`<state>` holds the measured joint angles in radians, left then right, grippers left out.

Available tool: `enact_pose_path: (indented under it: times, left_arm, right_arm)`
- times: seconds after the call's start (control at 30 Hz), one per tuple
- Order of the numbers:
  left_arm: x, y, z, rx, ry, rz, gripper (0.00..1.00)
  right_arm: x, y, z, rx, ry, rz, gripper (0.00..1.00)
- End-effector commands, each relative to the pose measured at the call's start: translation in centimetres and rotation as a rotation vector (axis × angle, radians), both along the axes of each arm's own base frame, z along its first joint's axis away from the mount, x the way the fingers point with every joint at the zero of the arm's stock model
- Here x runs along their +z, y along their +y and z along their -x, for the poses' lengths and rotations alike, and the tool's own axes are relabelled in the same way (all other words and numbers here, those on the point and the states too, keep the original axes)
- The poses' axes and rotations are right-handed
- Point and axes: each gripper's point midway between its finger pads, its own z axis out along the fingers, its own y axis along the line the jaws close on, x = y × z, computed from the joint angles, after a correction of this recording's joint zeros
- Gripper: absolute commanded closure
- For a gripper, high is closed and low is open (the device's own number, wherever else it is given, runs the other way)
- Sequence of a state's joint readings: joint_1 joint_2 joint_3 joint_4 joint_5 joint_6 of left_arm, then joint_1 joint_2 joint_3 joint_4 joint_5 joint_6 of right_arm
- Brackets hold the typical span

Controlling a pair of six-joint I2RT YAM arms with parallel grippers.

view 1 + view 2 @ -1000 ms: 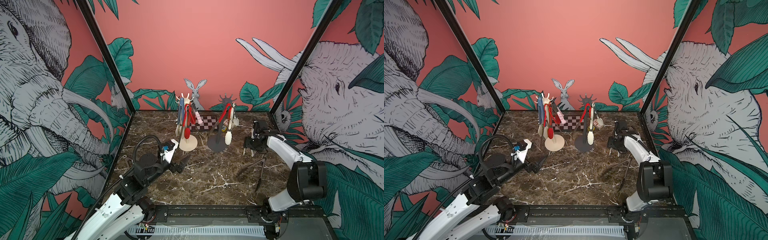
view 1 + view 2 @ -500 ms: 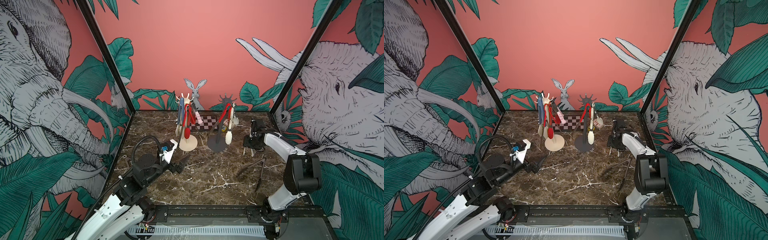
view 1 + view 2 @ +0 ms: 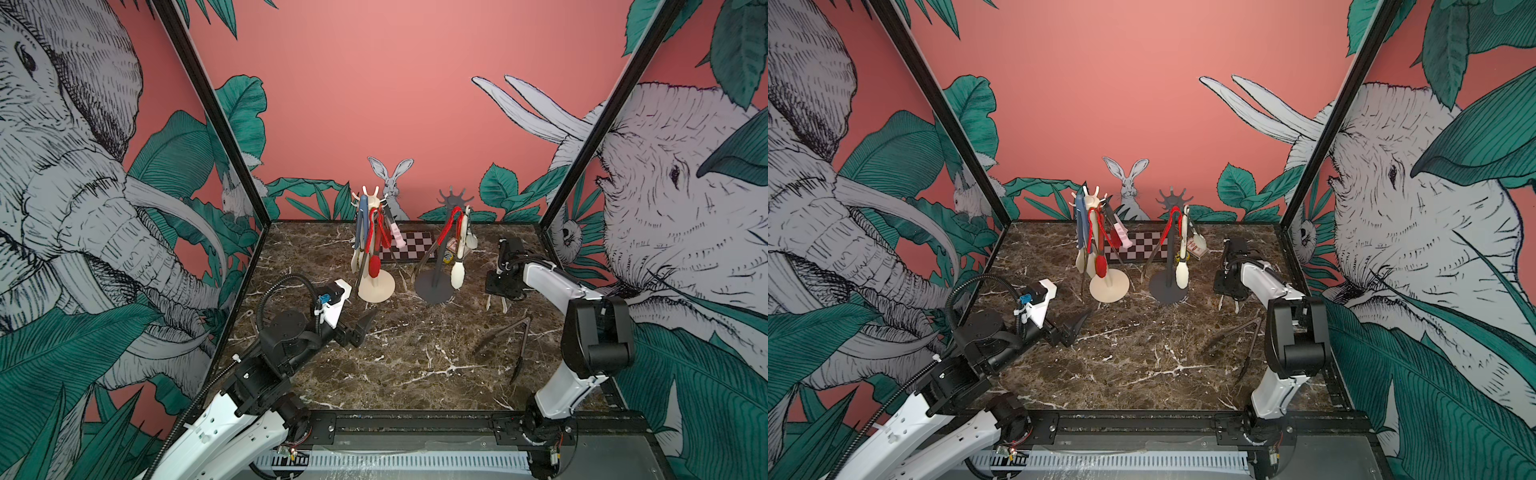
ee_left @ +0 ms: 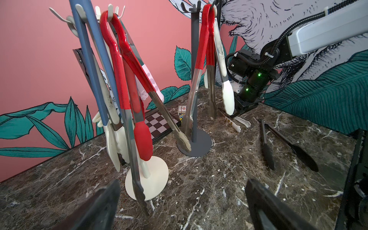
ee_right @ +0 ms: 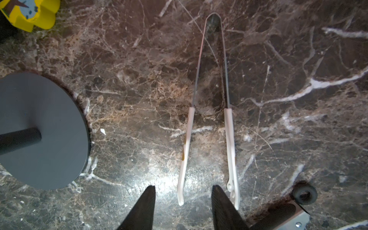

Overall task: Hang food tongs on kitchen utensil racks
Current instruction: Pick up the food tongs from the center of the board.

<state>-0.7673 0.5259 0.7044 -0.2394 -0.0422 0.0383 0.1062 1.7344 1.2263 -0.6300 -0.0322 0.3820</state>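
My right gripper [image 5: 183, 189] is part-open and empty, straddling one tip of the cream tongs [image 5: 227, 123], which lie flat on the table [image 5: 119, 79] near the grey rack [image 5: 39, 159]. I'd shift toward the bend and pinch both arms together. My left gripper [image 4: 183, 182] gapes, idle. I count two racks. Four tongs hang on the cream rack [image 4: 151, 179], two on the grey, and two lie loose.

Tabletop [image 3: 415, 353]: we see dark brown marble with white veins.
Checkered board [image 3: 415, 247]: black and white, lying flat by the back wall.
Yellow piece [image 5: 29, 14]: small, with a blue patch; we cannot tell what it is.
Small box [image 4: 182, 109]: red print, just beside the yellow piece.
Walls [image 3: 395, 104]: coral, with grey elephants [image 3: 62, 166], a rabbit [image 3: 390, 178] and green leaves [image 3: 241, 112].
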Motion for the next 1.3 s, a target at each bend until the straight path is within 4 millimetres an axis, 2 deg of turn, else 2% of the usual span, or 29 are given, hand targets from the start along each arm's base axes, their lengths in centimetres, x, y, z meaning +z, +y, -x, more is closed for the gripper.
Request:
enact_pose_path:
  times: [0.0, 0.5, 0.83, 1.1, 1.27]
  left_arm:
    - [1.2, 0.6, 0.3, 0.009, -0.029, 0.002, 0.01]
    - [1.2, 0.6, 0.5, 0.002, -0.028, -0.006, 0.01]
    - [1.3, 0.5, 0.4, 0.002, -0.029, -0.007, 0.0]
    - [1.2, 0.5, 0.3, 0.004, -0.028, -0.011, 0.01]
    - [1.2, 0.5, 0.2, 0.004, -0.031, -0.014, 0.0]
  right_arm:
    - [0.0, -0.5, -1.2, -0.023, -0.017, 0.016, 0.57]
    - [-3.0, -0.7, -1.6, -0.037, 0.038, 0.036, 0.69]
    - [-3.9, -0.6, -1.9, -0.041, 0.05, 0.029, 0.77]
    - [-4.3, -0.7, -2.0, -0.038, 0.062, 0.037, 0.8]
    - [-4.7, -0.6, -1.8, -0.035, 0.074, 0.036, 0.84]
